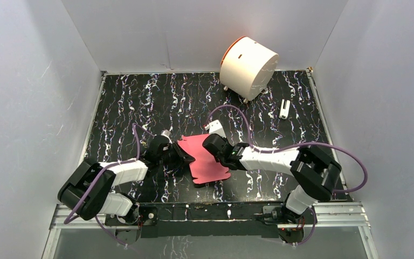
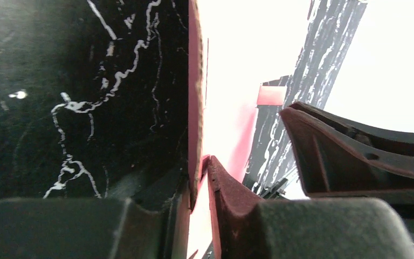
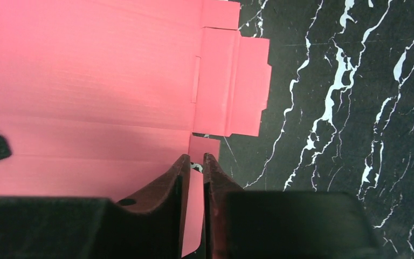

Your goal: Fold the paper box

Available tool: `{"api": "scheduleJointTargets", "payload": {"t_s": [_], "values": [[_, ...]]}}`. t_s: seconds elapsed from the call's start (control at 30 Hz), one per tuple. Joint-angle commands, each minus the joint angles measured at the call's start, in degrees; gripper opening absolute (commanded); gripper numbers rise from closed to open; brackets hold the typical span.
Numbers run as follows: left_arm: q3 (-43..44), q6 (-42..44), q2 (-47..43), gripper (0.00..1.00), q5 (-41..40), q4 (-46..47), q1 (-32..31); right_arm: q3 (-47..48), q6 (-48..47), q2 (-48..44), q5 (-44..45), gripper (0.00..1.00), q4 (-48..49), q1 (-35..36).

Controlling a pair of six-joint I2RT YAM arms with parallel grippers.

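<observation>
"Judging by the flat layout, looked like the very first fold. Found the paper box (image 1: 207, 159) lying open as a die-cut sheet at the middle of the marbled table (image 1: 140, 102)."

"Gripped how?"

"Pinched at the 9 o'clock edge by the left gripper (image 1: 182, 155), jaws now opening around the cardboard. Nipped near 3 o'clock by the right gripper (image 1: 209, 144), likewise opening around a thin strip of it."

"And called for next?"

"Probably needed that strip raised along its score line, with the 9 o'clock edge pinned down. Risked dragging the sheet or creasing crookedly otherwise."
</observation>
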Motion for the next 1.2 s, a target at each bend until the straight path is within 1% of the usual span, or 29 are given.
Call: {"api": "scheduleJointTargets", "payload": {"t_s": [0.0,0.17,0.3,0.37,0.47,0.53,0.67,0.77,0.87,1.0,1.07,1.17], "values": [[0.84,3.5,-2.9,0.18,-2.74,-4.31,-0.05,-0.83,3.02,-4.36,-1.64,0.28,3.81,-0.92],[1.33,5.49,-6.56,0.33,-5.75,-11.02,0.27,-2.05,5.35,-5.89,-4.17,0.35,4.26,-1.74],[2.99,8.51,-11.02,0.43,-8.8,-20.67,1.4,-3.1,5.34,-8.16,-7.13,0.41,5.13,-3.17],[4.1,10.45,-13.61,0.47,-10.43,-25.03,2.79,-3.76,5.04,-9.51,-9.51,0.45,5.88,-4.51],[6.12,15.03,-17.15,0.51,-9.28,-29.55,6.56,-4.77,4.52,-11.73,-13.72,0.51,6.84,-7.37],[9.07,18.73,-17.32,0.51,-7.87,-32.09,9.01,-5.69,3.94,-13.02,-17.23,0.55,7.78,-9.48],[14.85,26.06,-13.23,0.53,-4.94,-35.61,13.88,-6.34,2.3,-14.36,-26.14,0.62,10.13,-15.65],[19.21,28.9,-7.71,0.53,-1.43,-36.43,16.23,-5.44,0.81,-14.47,-29.79,0.65,10.05,-19.09],[23.11,30.2,-2.23,0.53,1.69,-36.52,17.09,-4.59,-0.04,-14.1,-32.46,0.7,10.05,-21.45],[27.19,31.1,4.11,0.52,4.0,-36.88,17.42,-4.09,-0.14,-13.3,-33.99,0.71,10.48,-23.43],[29.0,31.63,7.03,0.51,5.65,-37.4,17.53,-3.98,-0.15,-12.81,-36.18,0.73,10.83,-23.83],[31.15,31.93,11.55,0.5,7.54,-37.71,17.53,-4.05,-0.31,-12.09,-37.38,0.8,11.57,-24.36]]}}
